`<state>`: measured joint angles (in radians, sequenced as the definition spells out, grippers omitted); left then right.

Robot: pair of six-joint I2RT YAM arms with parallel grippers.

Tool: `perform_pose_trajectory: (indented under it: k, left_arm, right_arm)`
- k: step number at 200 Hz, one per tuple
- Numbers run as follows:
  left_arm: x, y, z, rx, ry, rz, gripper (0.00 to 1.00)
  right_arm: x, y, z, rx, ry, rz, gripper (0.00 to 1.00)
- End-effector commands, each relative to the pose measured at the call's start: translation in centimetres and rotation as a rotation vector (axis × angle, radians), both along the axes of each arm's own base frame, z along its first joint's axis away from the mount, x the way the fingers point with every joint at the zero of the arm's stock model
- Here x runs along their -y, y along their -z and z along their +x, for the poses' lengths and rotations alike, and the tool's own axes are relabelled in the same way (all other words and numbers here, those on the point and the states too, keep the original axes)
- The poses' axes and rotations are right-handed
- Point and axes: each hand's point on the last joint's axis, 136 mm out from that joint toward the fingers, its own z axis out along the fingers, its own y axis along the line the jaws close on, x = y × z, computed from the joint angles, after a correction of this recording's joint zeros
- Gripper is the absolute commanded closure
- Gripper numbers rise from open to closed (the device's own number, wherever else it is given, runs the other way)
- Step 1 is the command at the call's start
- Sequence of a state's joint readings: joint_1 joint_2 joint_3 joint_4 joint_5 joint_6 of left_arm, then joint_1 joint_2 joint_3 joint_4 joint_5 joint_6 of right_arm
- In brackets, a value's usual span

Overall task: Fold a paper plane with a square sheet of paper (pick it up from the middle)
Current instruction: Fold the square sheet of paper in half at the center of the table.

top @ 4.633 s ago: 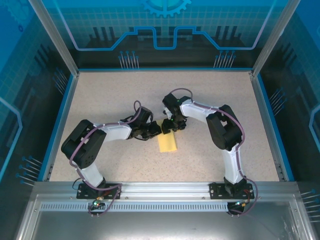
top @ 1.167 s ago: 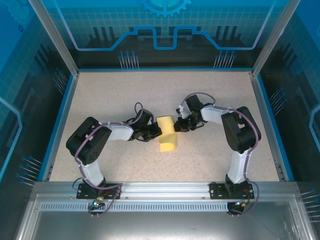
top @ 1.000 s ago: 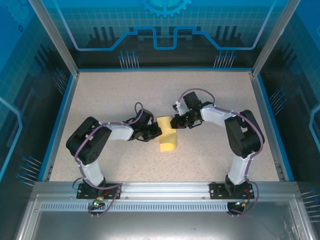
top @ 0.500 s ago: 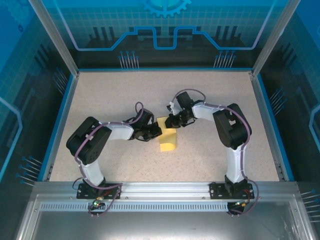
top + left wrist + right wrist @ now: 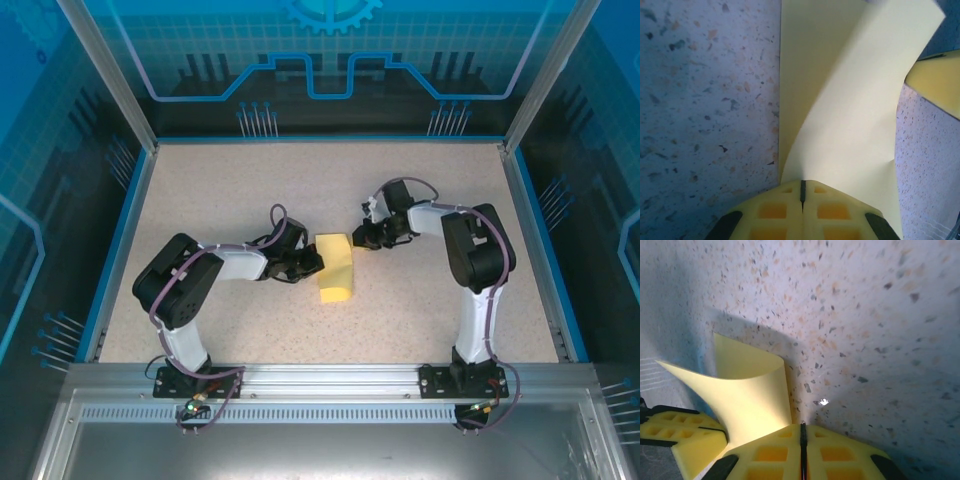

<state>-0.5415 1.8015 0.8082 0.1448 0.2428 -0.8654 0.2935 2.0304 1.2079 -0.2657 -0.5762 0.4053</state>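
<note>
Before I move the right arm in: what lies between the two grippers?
The folded yellow sheet of paper, held down by the left gripper and reaching to the right gripper; top view.

1. No letters, numbers or brand names can be read in any view.
2. A plain gear emblem (image 5: 331,10) marks the blue back panel (image 5: 200,50), top centre.

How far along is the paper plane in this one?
Done: the square sheet of paper is folded over, one flap curling up. In hand: the left hand presses it down; right hand shut nearby. Left: nose and wing folds; no dart shape yet.
</note>
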Motion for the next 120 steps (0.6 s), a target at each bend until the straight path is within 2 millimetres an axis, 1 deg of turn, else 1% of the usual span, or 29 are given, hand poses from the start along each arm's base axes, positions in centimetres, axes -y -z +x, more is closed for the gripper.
perform_pose_trajectory:
  k: [1,11,22,23,24,46,66,83,97,120]
  left_arm:
    - [-6.7,8.6,-7.8,-0.329,-0.039,0.319,1.00]
    - [-6.6,8.6,-7.8,-0.330,-0.037,0.319,1.00]
    - [-6.6,8.6,-7.7,-0.329,-0.035,0.320,1.00]
    - [-6.6,8.6,-7.7,-0.329,-0.035,0.320,1.00]
    - [-6.6,8.6,-7.6,-0.329,-0.036,0.320,1.00]
    - [-6.5,8.6,-7.6,-0.329,-0.033,0.319,1.00]
    - [-6.5,8.5,-7.6,-0.331,-0.037,0.321,1.00]
    - [-6.7,8.5,-7.7,-0.332,-0.043,0.321,1.00]
    - [-6.8,8.4,-7.7,-0.332,-0.046,0.325,1.00]
    - [-6.9,8.5,-7.9,-0.337,-0.048,0.330,1.00]
  right_arm:
    - [-0.5,-4.9,1.5,0.138,0.012,0.064,0.90]
    - [-1.5,-5.9,1.0,0.163,-0.012,0.081,0.90]
    - [-2.6,-6.0,0.4,0.160,-0.053,0.062,0.89]
    - [-2.9,-5.8,0.1,0.153,-0.061,0.058,0.89]
    - [-2.9,-6.0,0.2,0.157,-0.062,0.058,0.89]
    - [-5.6,-4.3,-1.4,0.112,-0.141,0.022,0.89]
    - [-6.8,-2.4,-1.6,0.048,-0.156,0.016,0.89]
    - [-7.2,-1.3,-1.2,0.021,-0.144,0.046,0.89]
    - [-7.1,-0.7,-0.6,0.007,-0.130,0.077,0.89]
    - [-5.8,0.7,0.4,-0.008,-0.090,0.060,0.89]
